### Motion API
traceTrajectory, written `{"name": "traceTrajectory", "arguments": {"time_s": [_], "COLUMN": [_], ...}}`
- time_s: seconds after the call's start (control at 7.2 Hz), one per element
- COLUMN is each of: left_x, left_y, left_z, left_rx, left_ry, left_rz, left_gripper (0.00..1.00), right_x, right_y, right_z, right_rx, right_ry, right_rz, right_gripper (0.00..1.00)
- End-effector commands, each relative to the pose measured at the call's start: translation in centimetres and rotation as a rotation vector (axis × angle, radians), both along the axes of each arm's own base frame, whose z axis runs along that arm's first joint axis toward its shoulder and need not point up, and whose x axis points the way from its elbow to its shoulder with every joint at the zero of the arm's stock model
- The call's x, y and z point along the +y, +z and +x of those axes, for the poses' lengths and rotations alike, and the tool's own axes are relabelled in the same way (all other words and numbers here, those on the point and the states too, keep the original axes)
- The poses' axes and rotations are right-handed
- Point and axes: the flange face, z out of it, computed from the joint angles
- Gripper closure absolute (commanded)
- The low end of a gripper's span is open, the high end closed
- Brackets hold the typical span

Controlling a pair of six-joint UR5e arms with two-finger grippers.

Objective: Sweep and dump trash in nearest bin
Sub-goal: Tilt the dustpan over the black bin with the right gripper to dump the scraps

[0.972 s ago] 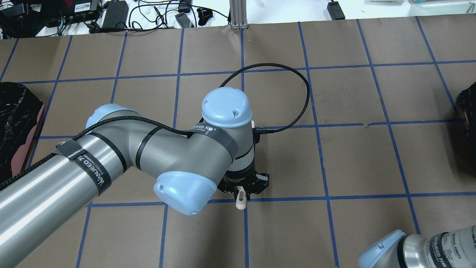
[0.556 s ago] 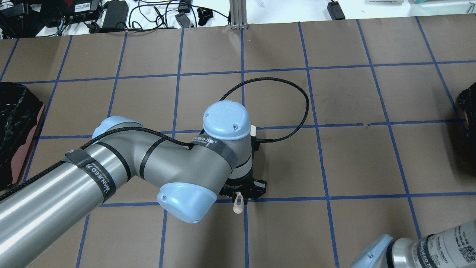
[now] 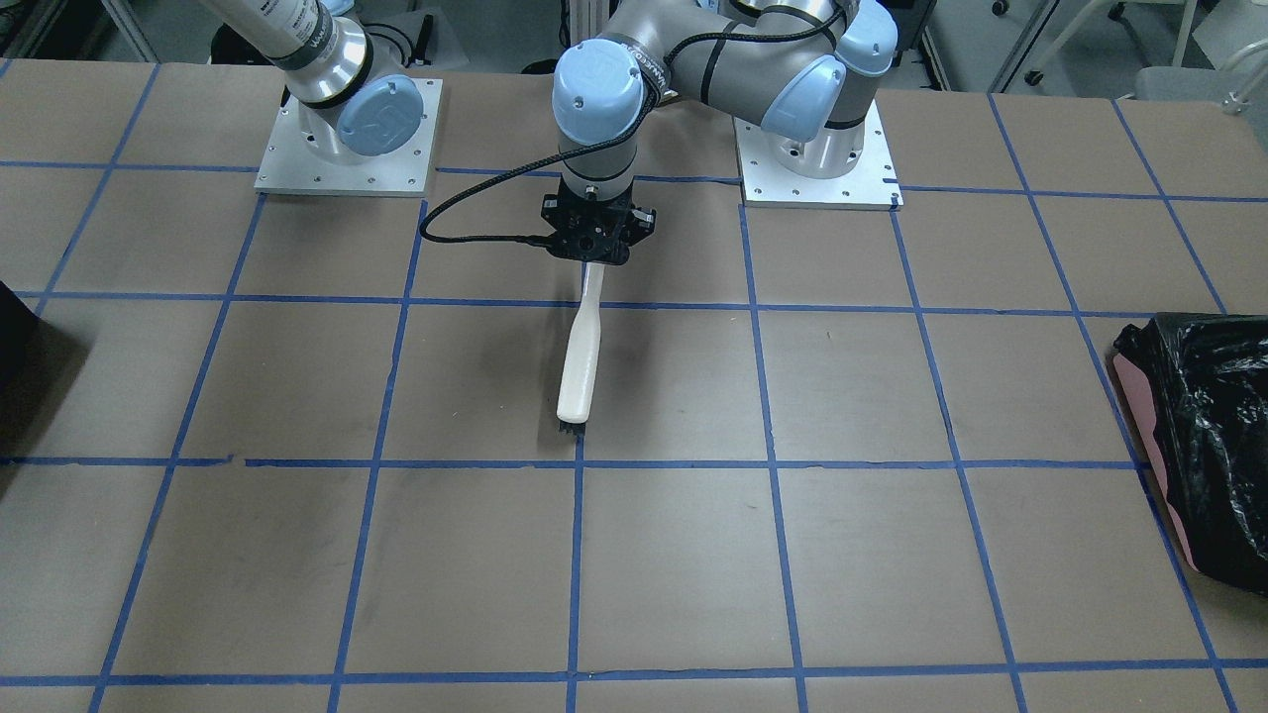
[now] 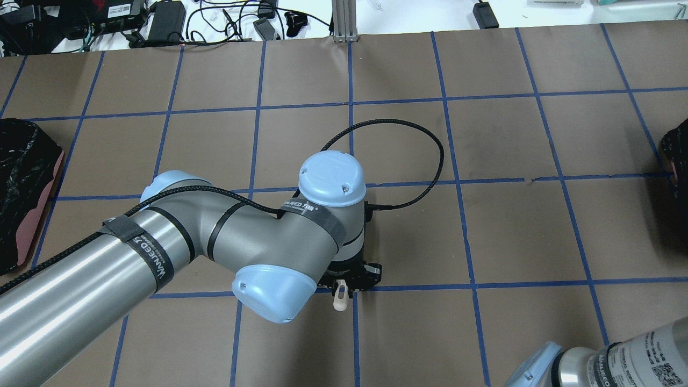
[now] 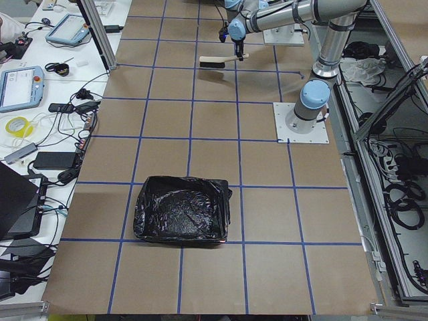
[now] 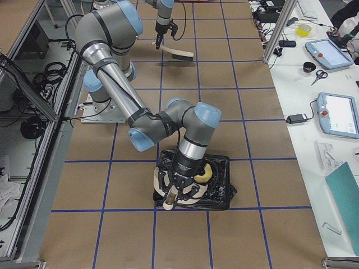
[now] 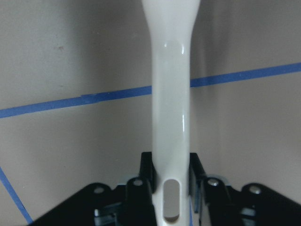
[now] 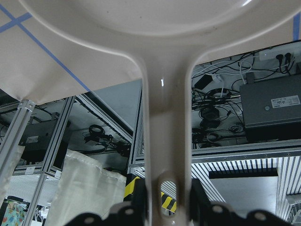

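My left gripper [image 3: 591, 259] is shut on the handle of a cream-white brush [image 3: 580, 356] whose black bristles hang just above the table near its middle. The left wrist view shows the handle [image 7: 170, 94] clamped between the fingers [image 7: 147, 172]. My right gripper [image 8: 167, 207] is shut on the handle of a cream dustpan [image 8: 141, 28]. In the exterior right view it holds the dustpan [image 6: 168, 203] tilted over the all-black bin [image 6: 221, 190] at the table's end. A pale golden piece [image 6: 203, 172] lies in that bin. The other trash pieces are hidden.
The pink bin lined with a black bag [image 4: 21, 183] stands at the table's left end, also seen in the front view [image 3: 1199, 426]. The black bin's edge [image 4: 676, 148] shows at the overhead view's right. A black cable [image 4: 430, 140] loops beside the left wrist.
The left arm has drawn back a little toward the robot with the brush. The right arm's elbow has slid slightly left and down at the overhead view's lower edge.
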Motion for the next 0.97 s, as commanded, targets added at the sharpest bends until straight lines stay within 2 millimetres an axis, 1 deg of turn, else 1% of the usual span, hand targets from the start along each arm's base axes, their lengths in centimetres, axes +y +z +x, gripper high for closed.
{"name": "traceTrajectory", "arguments": {"time_s": [0.0, 0.14, 0.28, 0.42, 0.56, 0.69, 0.83], "left_x": [0.4, 0.4, 0.4, 0.5, 0.5, 0.4, 0.4], "left_y": [-0.4, -0.7, -0.5, -0.7, -0.7, -0.7, -0.8], "left_z": [0.0, 0.0, -0.1, -0.1, -0.1, -0.1, -0.1], "left_rx": [-0.010, -0.008, -0.006, -0.011, -0.010, -0.010, -0.011], "left_ry": [0.025, 0.028, 0.035, 0.042, 0.041, 0.042, 0.042], "left_rz": [0.008, 0.019, 0.015, 0.019, 0.019, 0.018, 0.020], "left_gripper": [1.00, 1.00, 1.00, 0.94, 0.89, 0.88, 0.86], "right_x": [-0.1, 0.0, -0.3, -0.1, 0.0, 0.7, 1.1], "right_y": [2.3, 4.0, 6.2, 7.4, 7.6, 8.6, 9.0], "right_z": [1.2, 1.6, 2.1, 2.5, 2.7, 3.6, 5.6], "right_rx": [0.018, 0.033, 0.027, 0.034, 0.053, 0.040, -0.025], "right_ry": [0.030, 0.037, 0.073, 0.069, 0.007, -0.050, -0.134], "right_rz": [-0.061, -0.102, -0.165, -0.193, -0.251, -0.283, -0.345], "right_gripper": [1.00, 1.00, 1.00, 1.00, 1.00, 1.00, 1.00]}}
